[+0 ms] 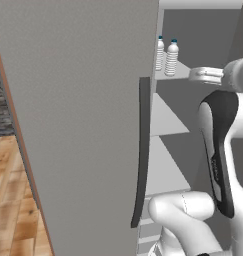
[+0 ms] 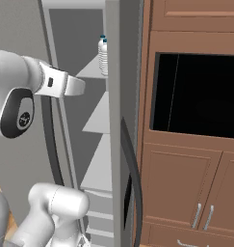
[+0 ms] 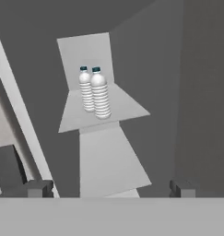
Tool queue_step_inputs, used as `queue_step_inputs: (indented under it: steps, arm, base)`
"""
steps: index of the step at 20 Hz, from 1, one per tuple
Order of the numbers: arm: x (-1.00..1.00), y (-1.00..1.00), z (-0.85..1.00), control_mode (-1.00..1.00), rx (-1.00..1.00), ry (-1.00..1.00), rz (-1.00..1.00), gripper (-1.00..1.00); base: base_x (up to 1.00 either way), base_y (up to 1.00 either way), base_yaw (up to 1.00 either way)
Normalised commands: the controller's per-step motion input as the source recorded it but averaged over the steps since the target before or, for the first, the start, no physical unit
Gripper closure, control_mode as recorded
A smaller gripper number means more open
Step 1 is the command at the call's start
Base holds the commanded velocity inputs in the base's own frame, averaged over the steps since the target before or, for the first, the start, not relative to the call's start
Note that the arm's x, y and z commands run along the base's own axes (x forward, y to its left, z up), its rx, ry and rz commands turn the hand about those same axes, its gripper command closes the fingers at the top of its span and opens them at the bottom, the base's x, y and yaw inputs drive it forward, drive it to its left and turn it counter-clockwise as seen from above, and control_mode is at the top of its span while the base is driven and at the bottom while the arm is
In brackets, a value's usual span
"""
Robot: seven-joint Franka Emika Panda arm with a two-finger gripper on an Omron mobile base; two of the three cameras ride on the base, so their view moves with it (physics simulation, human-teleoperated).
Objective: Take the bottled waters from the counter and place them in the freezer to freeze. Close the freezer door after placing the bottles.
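I see both bottled waters [image 3: 96, 92] upright on freezer [image 1: 208, 35] shelf, 11 o'clock in hand view. Gripper [image 3: 109, 188] spread wide, empty. Freezer door [image 1: 78, 125] open; closing remains.

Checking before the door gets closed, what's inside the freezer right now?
Two bottled waters stand upright, side by side, on an upper shelf of the freezer. The lower shelves look bare; the freezer door hides part of the interior.
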Motion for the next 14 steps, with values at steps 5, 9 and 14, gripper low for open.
queue_step_inputs:
  steps: [5,9,14]
  arm:
    - [-0.35,0.08,-0.27,-1.0,0.1,0.24,0.08,-1.0]
    - [-0.25,0.21,-0.35,-1.0,0.02,0.2,0.1,-1.0]
    - [-0.13,0.07,-0.53,-1.0,-0.13,0.07,0.13,-1.0]
  base:
    - [0.0,0.0,0.0]
    - [0.0,0.0,0.0]
    - [0.0,0.0,0.0]
